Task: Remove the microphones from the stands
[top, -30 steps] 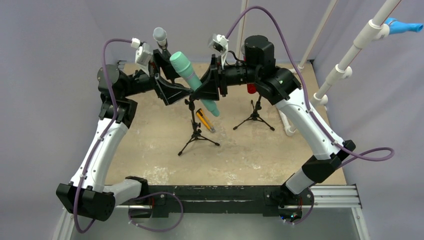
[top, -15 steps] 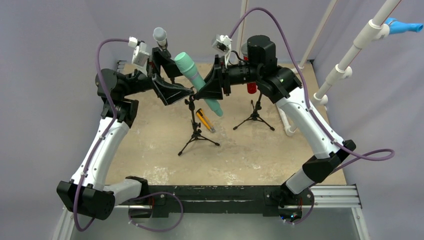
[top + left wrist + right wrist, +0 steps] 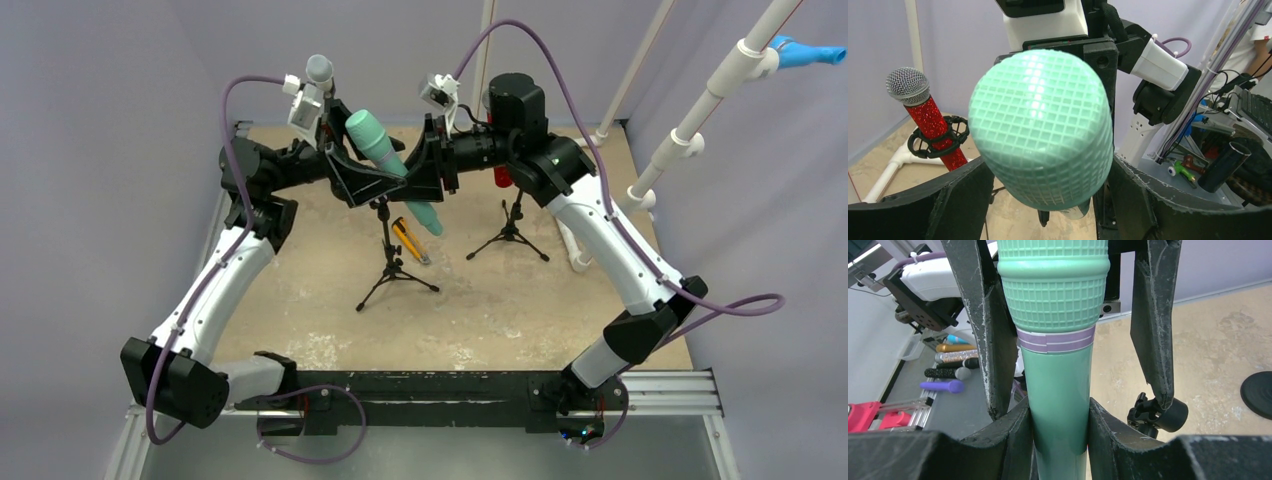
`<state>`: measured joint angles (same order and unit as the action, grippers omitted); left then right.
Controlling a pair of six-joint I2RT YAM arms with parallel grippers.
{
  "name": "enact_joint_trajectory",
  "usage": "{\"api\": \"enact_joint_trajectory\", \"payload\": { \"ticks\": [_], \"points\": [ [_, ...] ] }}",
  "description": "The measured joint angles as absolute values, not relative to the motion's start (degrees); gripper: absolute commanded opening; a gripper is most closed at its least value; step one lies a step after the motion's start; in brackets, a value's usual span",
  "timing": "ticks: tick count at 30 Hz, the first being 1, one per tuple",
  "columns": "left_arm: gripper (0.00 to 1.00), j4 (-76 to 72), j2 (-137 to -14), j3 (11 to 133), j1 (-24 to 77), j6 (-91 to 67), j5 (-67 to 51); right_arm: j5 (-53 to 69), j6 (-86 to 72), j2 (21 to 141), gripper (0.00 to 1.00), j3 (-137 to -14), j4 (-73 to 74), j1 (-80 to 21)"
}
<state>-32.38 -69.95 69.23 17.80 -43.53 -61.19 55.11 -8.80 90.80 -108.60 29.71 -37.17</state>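
The mint-green microphone (image 3: pixel 384 160) hangs tilted in the air, head up and to the left, above the black tripod stand (image 3: pixel 391 255). My right gripper (image 3: pixel 418 180) is shut on its smooth body (image 3: pixel 1058 405) just below the purple band. The stand's clip (image 3: pixel 1154 414) shows empty beside the microphone in the right wrist view. My left gripper (image 3: pixel 372 180) is open, its fingers (image 3: pixel 960 197) standing on either side of the microphone's gridded head (image 3: pixel 1040 127) with a gap on each side.
A red glitter microphone (image 3: pixel 930 122) sits in a second tripod stand (image 3: pixel 510 232) at the back right. A grey-headed microphone (image 3: pixel 319 70) stands at the back left. A yellow tool (image 3: pixel 410 240) lies by the stand's legs. White pipes (image 3: pixel 700 105) rise at the right.
My left arm has swung right and forward, bringing its open fingers around the microphone's head. The right gripper and microphone have shifted only slightly.
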Motion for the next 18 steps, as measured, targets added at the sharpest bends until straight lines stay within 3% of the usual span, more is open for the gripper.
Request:
{"api": "enact_joint_trajectory", "payload": {
  "ticks": [4, 9, 11, 15, 17, 18],
  "points": [
    [0.67, -35.3, -70.2, 68.2, 17.9, -46.1, -60.0, 55.1, -9.0, 90.8, 0.00, -107.2, 28.7, -37.2],
    [0.47, -38.2, -70.5, 67.6, 18.0, -48.9, -58.7, 55.2, -9.0, 90.8, 0.00, -106.1, 28.5, -37.2],
    [0.36, -38.7, -70.6, 67.6, 18.1, -49.5, -58.3, 55.3, -9.0, 90.7, 0.00, -105.9, 28.4, -37.2],
    [0.00, -39.4, -70.5, 66.9, 18.1, -50.1, -58.1, 55.4, -9.0, 90.7, 0.00, -105.7, 28.3, -37.2],
    [0.00, -39.3, -70.5, 66.6, 18.1, -50.0, -58.0, 55.4, -9.0, 90.7, 0.11, -105.6, 28.4, -37.2],
    [0.00, -38.9, -70.5, 66.6, 18.1, -49.9, -58.0, 55.3, -8.9, 90.7, 0.26, -105.6, 28.6, -37.2]
  ]
}}
